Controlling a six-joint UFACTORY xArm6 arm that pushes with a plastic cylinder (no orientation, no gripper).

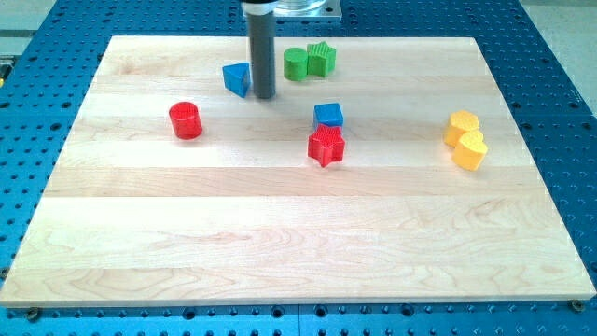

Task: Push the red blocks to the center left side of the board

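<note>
A red cylinder [185, 120] stands on the board's left part, a little above mid-height. A red star block [326, 145] lies near the board's middle, touching a blue cube [328, 115] just above it. My tip [265, 96] is at the lower end of the dark rod, near the view's top. It sits just right of a blue triangular block [237, 78], close to it or touching. The tip is right of and above the red cylinder, and left of and above the red star.
Two green blocks [309, 62] sit side by side near the board's top edge, right of the rod. Two yellow blocks [465, 138] touch each other at the right side. The wooden board [298, 243] lies on a blue perforated table.
</note>
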